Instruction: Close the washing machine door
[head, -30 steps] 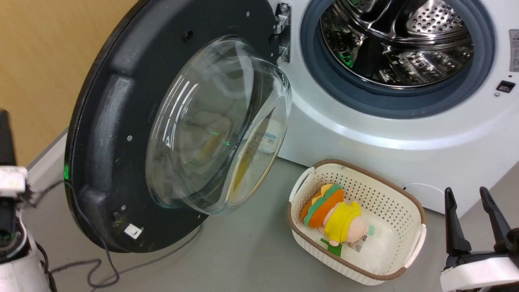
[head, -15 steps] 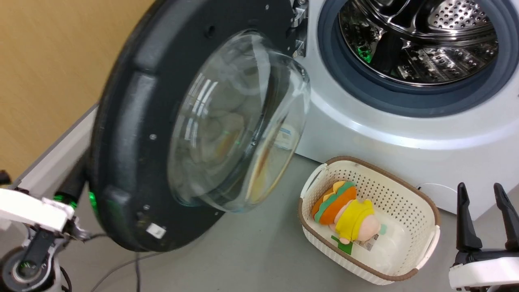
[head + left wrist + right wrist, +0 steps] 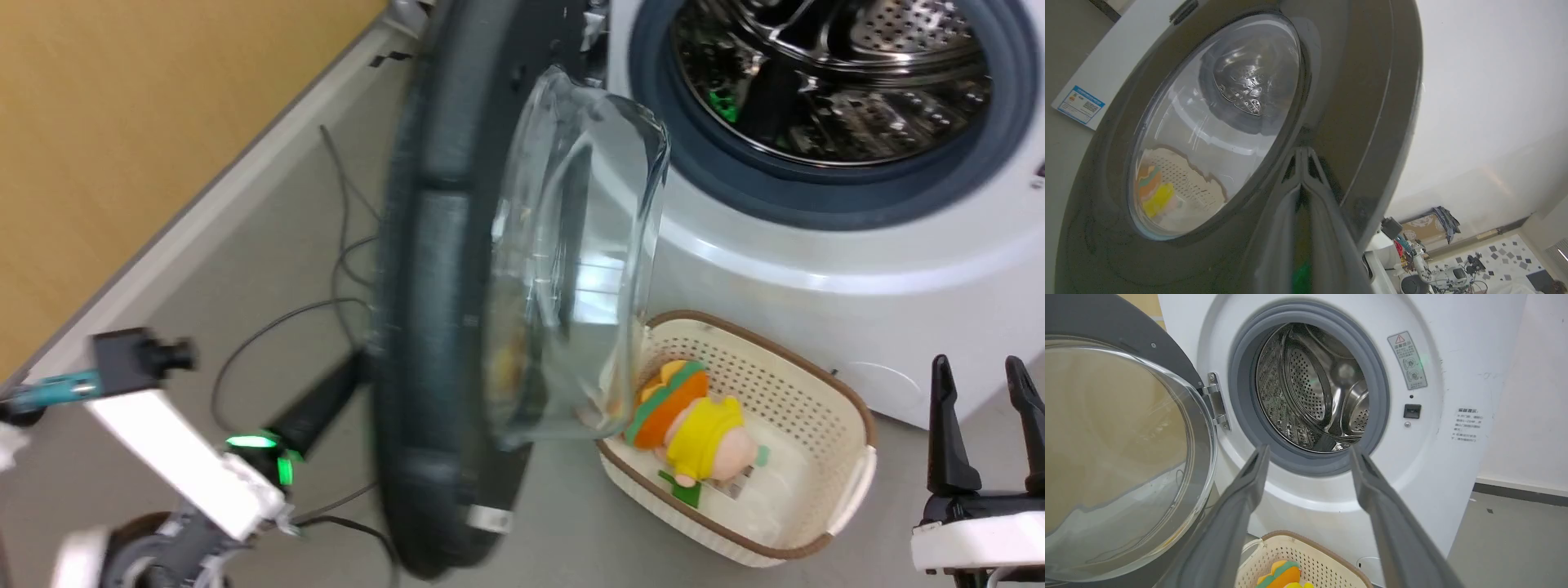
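While right pincer (image 3: 978, 363) gapes, closed left pincer (image 3: 1300, 150) touches washing machine door (image 3: 1372, 81).

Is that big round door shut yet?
Open: the round black glass-windowed door stands swung away from the white washing machine, its steel drum exposed.

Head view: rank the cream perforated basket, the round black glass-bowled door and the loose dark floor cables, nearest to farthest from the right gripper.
1. Cream perforated basket, on the floor just left of the right gripper.
2. Round black door, part open, beyond the basket and further left.
3. Loose dark cables, on the floor past the door, near the left wall.
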`<state>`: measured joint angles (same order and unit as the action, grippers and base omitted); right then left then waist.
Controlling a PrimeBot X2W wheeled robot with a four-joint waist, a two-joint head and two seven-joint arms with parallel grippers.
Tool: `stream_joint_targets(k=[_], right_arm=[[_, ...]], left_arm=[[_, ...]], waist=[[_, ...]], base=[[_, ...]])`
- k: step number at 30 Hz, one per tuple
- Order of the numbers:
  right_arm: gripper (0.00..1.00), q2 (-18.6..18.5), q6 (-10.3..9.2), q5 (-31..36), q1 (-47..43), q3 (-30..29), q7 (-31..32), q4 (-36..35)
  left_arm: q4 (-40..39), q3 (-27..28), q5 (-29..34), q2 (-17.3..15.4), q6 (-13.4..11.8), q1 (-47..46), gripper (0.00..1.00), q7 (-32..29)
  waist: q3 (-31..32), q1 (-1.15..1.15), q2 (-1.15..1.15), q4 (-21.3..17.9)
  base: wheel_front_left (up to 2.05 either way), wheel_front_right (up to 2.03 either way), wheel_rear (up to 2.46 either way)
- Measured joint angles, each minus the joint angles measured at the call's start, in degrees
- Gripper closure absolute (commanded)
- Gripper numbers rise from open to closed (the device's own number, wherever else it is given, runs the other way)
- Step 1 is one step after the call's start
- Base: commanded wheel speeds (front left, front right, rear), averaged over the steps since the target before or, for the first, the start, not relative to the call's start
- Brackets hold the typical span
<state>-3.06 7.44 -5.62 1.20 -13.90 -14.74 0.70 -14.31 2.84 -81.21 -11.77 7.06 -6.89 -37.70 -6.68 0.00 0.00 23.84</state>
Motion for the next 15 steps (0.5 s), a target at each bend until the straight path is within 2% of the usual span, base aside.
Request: stream_joint_targets(k=[8,15], right_arm=[[0.00,0.0,0.00,0.0,0.4,-0.2,0.0,0.1],[0.00,0.0,0.00,0.0,1.4,0.1,0.0,0.5]], left_arm=[[-1.9,-9.9,0.4,-0.2,0.1,-0.2,1.00,3.1],[0.4,-17.3,0.9,0.4,0.2,-2.9,1.00,9.6]], waist=[[-0.1,0.00,0.00,-5.0],[-0.8,0.00,0.00,-10.5]], base=[[0.00,0.00,0.00],[0.00,0.00,0.00]])
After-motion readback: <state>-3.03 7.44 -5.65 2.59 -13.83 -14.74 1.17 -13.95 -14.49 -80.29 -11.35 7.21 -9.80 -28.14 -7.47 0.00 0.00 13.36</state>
